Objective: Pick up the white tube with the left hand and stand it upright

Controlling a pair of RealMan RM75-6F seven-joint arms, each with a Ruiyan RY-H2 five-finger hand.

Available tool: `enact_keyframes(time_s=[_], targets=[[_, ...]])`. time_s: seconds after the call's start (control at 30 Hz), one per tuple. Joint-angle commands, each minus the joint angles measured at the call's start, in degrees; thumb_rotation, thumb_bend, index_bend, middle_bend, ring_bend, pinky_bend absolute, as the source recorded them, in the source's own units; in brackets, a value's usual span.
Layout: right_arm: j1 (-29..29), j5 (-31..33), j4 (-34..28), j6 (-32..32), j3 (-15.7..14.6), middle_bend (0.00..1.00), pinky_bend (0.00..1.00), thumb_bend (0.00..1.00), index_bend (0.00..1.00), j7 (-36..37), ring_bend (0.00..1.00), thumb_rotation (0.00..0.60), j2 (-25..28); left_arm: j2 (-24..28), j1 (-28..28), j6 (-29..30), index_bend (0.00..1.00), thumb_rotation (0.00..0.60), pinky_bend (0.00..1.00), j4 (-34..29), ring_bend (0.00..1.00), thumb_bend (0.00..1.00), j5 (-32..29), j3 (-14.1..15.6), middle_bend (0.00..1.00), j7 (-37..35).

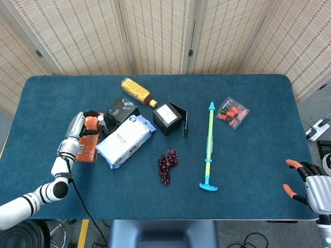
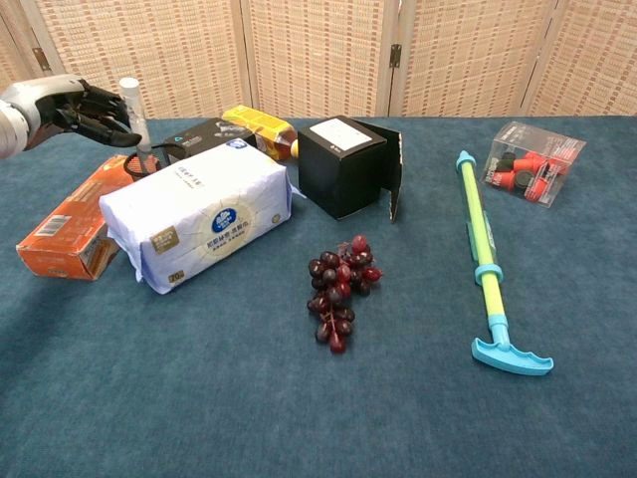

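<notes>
The white tube [image 2: 134, 115] stands nearly upright at the far left of the chest view, its foot hidden behind the white tissue pack [image 2: 199, 209] in a black cup [image 2: 171, 152]. My left hand [image 2: 78, 105] grips the tube from the left with curled fingers. From the head view the tube [image 1: 102, 121] shows only as a short white stub beside the left hand [image 1: 83, 124], over the orange box [image 1: 87, 142]. My right hand [image 1: 308, 181] hovers at the table's front right corner with fingers spread, holding nothing.
A black box [image 1: 167, 117], another dark box [image 1: 122, 107] and a yellow bottle [image 1: 135, 91] lie behind the pack. Dark grapes [image 1: 166, 165] sit mid-table, a green and blue pump toy [image 1: 208, 147] right of them, and a clear case with red parts [image 1: 232, 112] beyond.
</notes>
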Motion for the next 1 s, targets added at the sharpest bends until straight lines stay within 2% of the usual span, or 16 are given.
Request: enact_keyframes(time_s=[0.03, 0.1, 0.17, 0.27, 0.43, 0.6, 0.8, 1.0], targets=[[-0.02, -0.02, 0.00, 0.07, 0.02, 0.36, 0.30, 0.18, 0.26, 0.00, 0.26, 0.600, 0.02, -0.37, -0.15, 0.28, 0.44, 0.600, 0.18, 0.52, 0.23, 0.48, 0.27, 0.49, 0.31, 1.13], [-0.06, 0.01, 0.01, 0.14, 0.05, 0.36, 0.30, 0.18, 0.26, 0.01, 0.26, 0.600, 0.07, -0.01, 0.07, 1.22, 0.22, 0.600, 0.17, 0.45, 0.15, 0.45, 0.82, 0.86, 0.20, 2.48], [-0.09, 0.04, 0.00, 0.21, 0.10, 0.36, 0.30, 0.18, 0.26, 0.02, 0.26, 0.600, 0.15, 0.83, 0.58, 2.41, 0.10, 0.600, 0.17, -0.20, 0.10, 0.43, 1.53, 1.22, 0.14, 3.76], [-0.04, 0.12, 0.07, 0.23, 0.24, 0.36, 0.30, 0.18, 0.26, 0.21, 0.26, 0.600, 0.21, 3.08, 1.86, 4.21, 0.07, 0.600, 0.16, -2.47, 0.08, 0.42, 2.50, 1.51, 0.12, 4.93], [0.41, 0.21, 0.18, -0.23, 0.54, 0.36, 0.30, 0.18, 0.26, 0.39, 0.26, 0.600, 0.50, 6.69, 5.42, 11.08, 0.07, 0.600, 0.16, -6.05, 0.08, 0.41, 5.00, 2.05, 0.13, 7.08], [1.70, 0.08, -0.58, -1.68, 1.04, 0.36, 0.30, 0.18, 0.26, 1.86, 0.26, 0.600, 1.92, 10.00, 9.98, 19.19, 0.14, 0.600, 0.16, -8.64, 0.10, 0.41, 6.57, 4.30, 0.16, 13.14], [4.09, 0.48, -1.89, -5.23, 1.66, 0.37, 0.30, 0.18, 0.26, 6.20, 0.26, 0.600, 4.12, 12.79, 16.93, 29.40, 0.21, 0.600, 0.16, -13.56, 0.12, 0.42, 11.07, 8.88, 0.19, 18.32], [6.09, 0.11, -2.17, -7.14, 2.13, 0.37, 0.30, 0.18, 0.26, 6.76, 0.26, 0.600, 4.48, 16.29, 23.79, 37.43, 0.24, 0.600, 0.16, -20.87, 0.13, 0.41, 17.33, 14.54, 0.20, 22.37]])
